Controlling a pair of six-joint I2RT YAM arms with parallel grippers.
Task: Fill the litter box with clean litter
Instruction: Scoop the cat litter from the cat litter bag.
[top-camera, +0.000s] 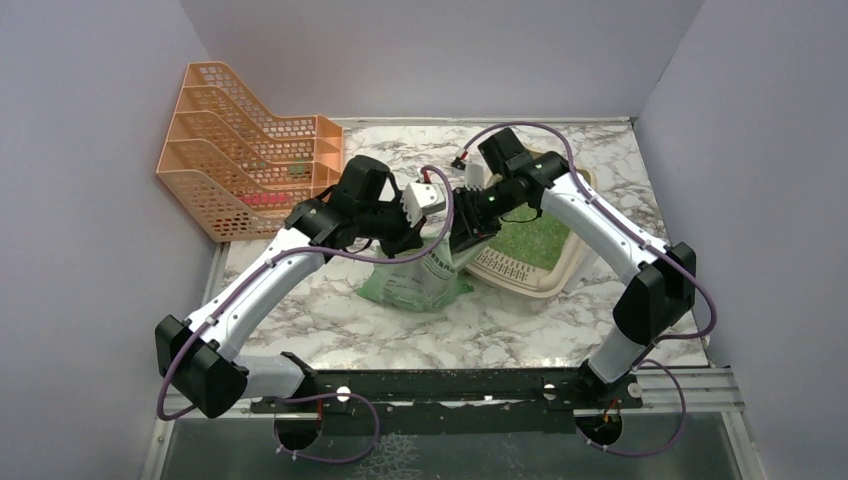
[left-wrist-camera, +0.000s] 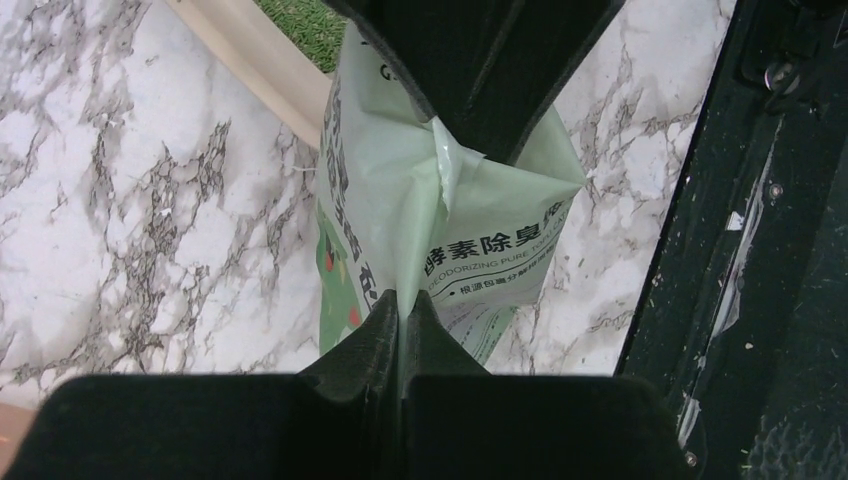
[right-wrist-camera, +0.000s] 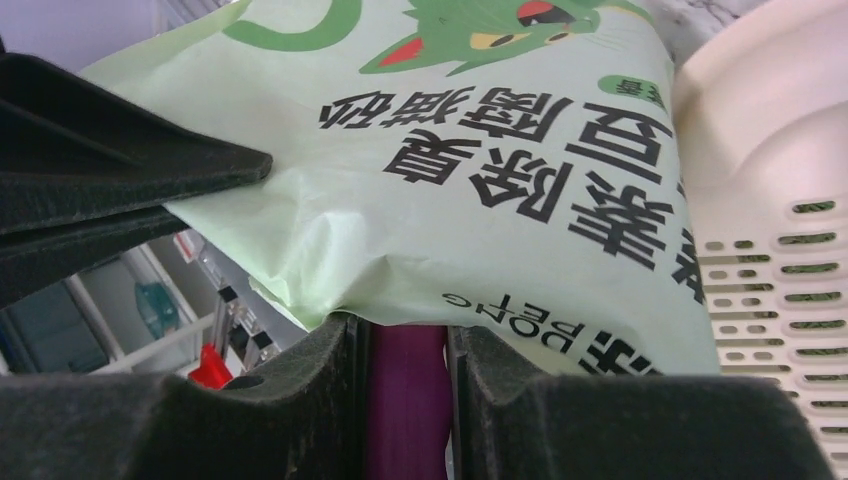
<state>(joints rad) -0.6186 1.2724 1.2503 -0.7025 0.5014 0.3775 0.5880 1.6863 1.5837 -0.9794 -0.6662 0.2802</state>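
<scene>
The left hand (left-wrist-camera: 400, 310) is pressed tight and pinches one edge of the litter bag (left-wrist-camera: 400, 220). The right hand (right-wrist-camera: 405, 335) grips something purple (right-wrist-camera: 405, 410) between its fingers. The bag is held by the left hand only. The litter box (top-camera: 560, 270) sits just under the right hand, with green litter (top-camera: 535, 240) inside.

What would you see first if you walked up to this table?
The two robot arms meet mid-table over a soft green bag with a cartoon cat printed on it, and the left gripper has its fingers pinched shut on the bag. Just right of it lies the beige litter box with green litter already inside. The right gripper has a purple thing between its fingers, and an orange mesh rack stands at the far left.
</scene>
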